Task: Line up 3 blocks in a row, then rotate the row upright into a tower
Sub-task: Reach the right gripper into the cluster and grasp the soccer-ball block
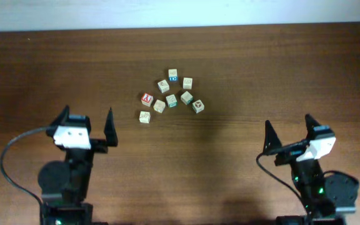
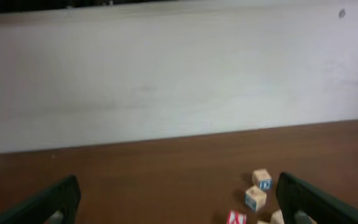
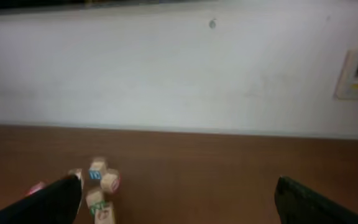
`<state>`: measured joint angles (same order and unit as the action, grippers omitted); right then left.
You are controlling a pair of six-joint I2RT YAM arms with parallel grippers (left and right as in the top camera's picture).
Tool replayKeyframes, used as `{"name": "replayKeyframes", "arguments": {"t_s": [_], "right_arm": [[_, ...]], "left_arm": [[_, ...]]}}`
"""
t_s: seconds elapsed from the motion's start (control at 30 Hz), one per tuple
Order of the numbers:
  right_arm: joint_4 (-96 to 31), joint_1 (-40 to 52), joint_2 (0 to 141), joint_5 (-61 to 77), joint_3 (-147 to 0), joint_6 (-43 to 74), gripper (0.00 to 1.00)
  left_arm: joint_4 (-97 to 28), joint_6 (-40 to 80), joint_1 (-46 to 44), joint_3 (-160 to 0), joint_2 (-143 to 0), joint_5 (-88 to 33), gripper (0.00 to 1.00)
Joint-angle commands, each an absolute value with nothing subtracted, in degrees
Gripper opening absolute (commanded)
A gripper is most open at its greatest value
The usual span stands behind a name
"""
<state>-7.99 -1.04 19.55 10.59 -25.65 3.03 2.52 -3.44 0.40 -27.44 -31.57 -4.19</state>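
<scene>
A cluster of several small pale wooden blocks lies mid-table in the overhead view. Among them are a yellowish block (image 1: 144,117) at the near left, a block with a dark mark (image 1: 197,106) at the near right, and a plain pale one (image 1: 159,105) between them. A red-faced cube (image 1: 147,99) and a blue-marked cube (image 1: 173,75) lie in the same cluster. My left gripper (image 1: 87,116) stands open, near and left of the cluster. My right gripper (image 1: 289,124) stands open, near and right of it. Neither holds anything.
The left wrist view shows the blue-marked cube (image 2: 261,178) and the red-faced cube (image 2: 236,218) just inside my right finger (image 2: 306,199). In the right wrist view, several cubes (image 3: 110,181) sit beside my left finger (image 3: 42,202). A pale wall (image 2: 166,74) backs the table's far edge.
</scene>
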Motion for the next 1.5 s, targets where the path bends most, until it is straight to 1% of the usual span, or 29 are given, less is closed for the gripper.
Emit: {"name": "replayKeyframes", "arguments": {"t_s": [0.0, 0.07, 0.13, 0.17, 0.23, 0.27, 0.37, 0.47, 0.53, 0.57, 0.67, 0.7, 0.73, 0.77, 0.9, 1.0, 1.1, 1.2, 1.23, 1.27, 1.37, 1.43, 1.47], "right_arm": [[-11.40, -0.75, 31.03, 15.18, -37.65, 3.22, 0.99], [-17.85, -0.73, 41.28, 19.20, -47.13, 3.20, 0.99], [-23.68, -0.69, 49.17, 19.75, -53.93, 3.20, 0.98], [-28.05, -0.49, 56.05, 21.85, -59.64, 3.18, 0.98], [-32.47, 1.74, 64.12, 22.52, -65.91, 3.03, 0.98], [-35.70, 4.69, 70.04, 22.50, -70.74, 1.10, 0.98], [-42.17, 12.67, 84.20, 20.47, -82.02, -1.69, 0.98], [-48.12, 18.28, 96.66, 17.15, -90.00, -1.72, 0.98], [-47.77, 19.92, 102.30, 15.94, -90.80, -1.72, 0.98], [-45.25, 19.97, 106.39, 16.10, -90.80, -1.58, 0.98], [-43.16, 19.97, 112.18, 20.25, -90.80, -0.45, 0.99], [-42.44, 19.97, 114.43, 19.68, -90.80, -0.62, 0.81], [-42.00, 20.05, 115.85, 19.66, -90.80, -0.60, 0.71], [-41.65, 20.69, 117.75, 15.81, -90.76, 2.52, 0.68], [-40.77, 24.23, 121.78, 1.78, -90.70, 6.50, 0.67], [-38.26, 24.80, 122.39, 1.45, -90.28, 6.50, 0.67], [-38.33, 25.02, 122.39, 2.74, -89.62, 6.48, 0.67], [-38.79, 25.82, 122.39, 2.74, -88.86, 6.50, 0.62], [-38.79, 26.00, 122.39, 2.74, -88.86, 6.52, 0.58], [-39.62, 26.00, 122.39, 2.74, -88.86, 6.52, 0.49], [-42.65, 25.98, 122.39, 2.74, -88.86, 8.05, 0.47], [-43.79, 25.98, 122.37, 2.76, -88.88, 9.54, 0.37], [-44.36, 25.96, 122.34, 2.76, -88.88, 11.11, 0.34]], "left_arm": [[-5.02, -3.33, 0.56, -42.63, -43.44, -8.56, 0.99], [-17.37, -4.56, 0.56, -56.73, -53.58, -11.16, 0.99], [-28.53, -6.52, 0.56, -68.62, -62.26, -12.62, 0.99], [-35.64, -7.55, 0.56, -76.97, -68.60, -12.73, 0.99], [-42.15, -9.39, 0.56, -85.17, -75.42, -12.73, 0.99], [-45.98, -10.00, 0.56, -90.13, -80.44, -12.75, 0.99], [-50.87, -9.98, 0.56, -95.61, -89.43, -15.81, 0.99], [-51.29, -9.96, 0.54, -95.61, -94.04, -16.80, 0.99], [-51.57, -9.98, 0.54, -95.61, -95.22, -16.75, 0.99], [-52.40, -9.96, 0.54, -95.61, -95.83, -16.75, 0.99], [-52.40, -9.98, 0.54, -95.61, -95.94, -16.75, 0.99], [-52.40, -9.98, 0.54, -95.61, -95.94, -16.75, 0.99], [-52.40, -9.98, 0.54, -95.61, -95.94, -16.75, 0.99], [-52.38, -9.98, 0.54, -95.61, -95.94, -16.75, 0.99], [-52.40, -9.96, 0.54, -95.61, -95.94, -16.78, 0.99], [-52.40, -9.98, 0.54, -95.61, -95.94, -16.75, 0.99], [-52.40, -9.96, 0.54, -95.61, -95.94, -16.75, 0.99], [-52.38, -9.96, 0.54, -95.61, -95.94, -16.75, 0.99], [-52.38, -9.98, 0.54, -95.61, -95.94, -16.75, 0.99], [-52.40, -9.98, 0.54, -95.61, -95.94, -16.75, 0.99], [-52.40, -9.98, 0.54, -95.61, -95.94, -16.75, 0.99], [-52.40, -9.96, 0.54, -95.61, -95.94, -16.78, 0.99], [-52.40, -9.98, 0.54, -95.61, -95.94, -16.75, 0.99]]}}
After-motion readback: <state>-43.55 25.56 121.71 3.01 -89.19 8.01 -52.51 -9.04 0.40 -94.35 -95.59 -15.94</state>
